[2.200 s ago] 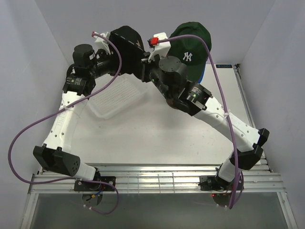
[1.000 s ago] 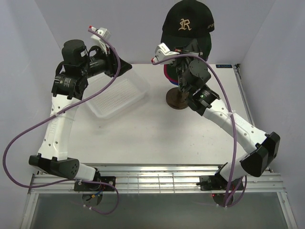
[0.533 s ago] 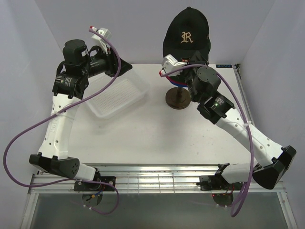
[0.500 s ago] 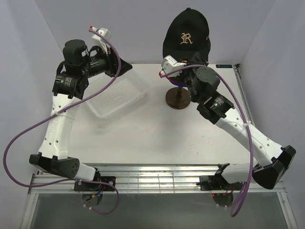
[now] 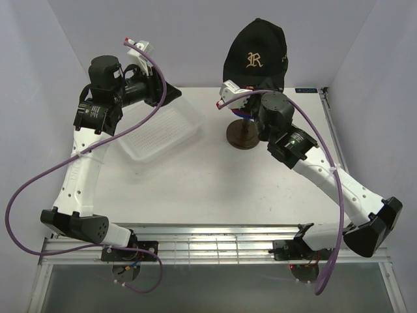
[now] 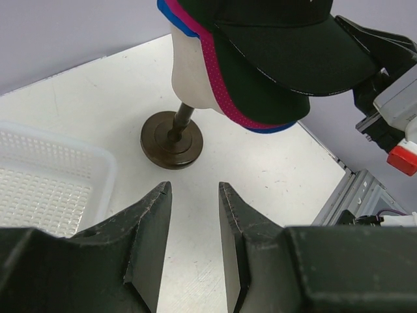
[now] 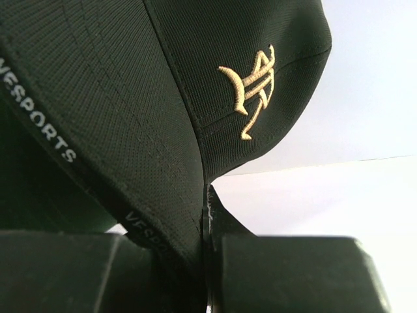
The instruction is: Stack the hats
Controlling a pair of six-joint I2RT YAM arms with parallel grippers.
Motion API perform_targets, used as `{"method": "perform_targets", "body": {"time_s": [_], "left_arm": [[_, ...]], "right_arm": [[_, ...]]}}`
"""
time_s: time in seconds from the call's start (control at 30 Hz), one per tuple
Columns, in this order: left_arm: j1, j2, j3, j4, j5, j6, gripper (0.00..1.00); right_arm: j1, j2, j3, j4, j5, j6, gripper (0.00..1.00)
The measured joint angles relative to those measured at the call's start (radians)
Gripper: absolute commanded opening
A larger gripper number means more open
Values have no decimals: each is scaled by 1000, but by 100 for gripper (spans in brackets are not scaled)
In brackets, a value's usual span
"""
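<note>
White desk [image 5: 215, 189] lies bare across its near half. Mesh basket [image 5: 156, 134] sits at the far-left corner, below the parted, empty left gripper [image 6: 192, 195]. Black cap [image 5: 254, 52] tops the far-edge stack, leaving the brims of the pink cap [image 6: 218, 85] and blue cap showing. The right gripper [image 7: 207, 208] clenches the black brim.

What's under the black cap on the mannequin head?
Showing: brims of a dark cap, pink cap and blue cap. Hidden: their crowns and the top of the mannequin head.

Above the left gripper [image 6: 193, 195], the top edge cut off the mannequin head [image 6: 193, 68] and the caps' crowns. The pink cap [image 6: 216, 72] and blue cap [image 6: 270, 128] showed only thin edges. Close over the right gripper [image 7: 207, 208], the black cap [image 7: 130, 98] hid everything behind it.
</note>
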Motion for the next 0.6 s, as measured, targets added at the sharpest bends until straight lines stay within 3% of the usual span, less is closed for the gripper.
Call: {"method": "perform_targets", "body": {"time_s": [0.47, 0.57, 0.6], "left_arm": [[0, 1, 0, 0, 0, 0, 45], [0, 2, -1, 0, 0, 0, 46], [0, 2, -2, 0, 0, 0, 46]], "right_arm": [[-5, -82, -62, -129, -98, 74, 8], [-6, -70, -62, -125, -89, 73, 27], [-6, -68, -62, -127, -82, 74, 39]]}}
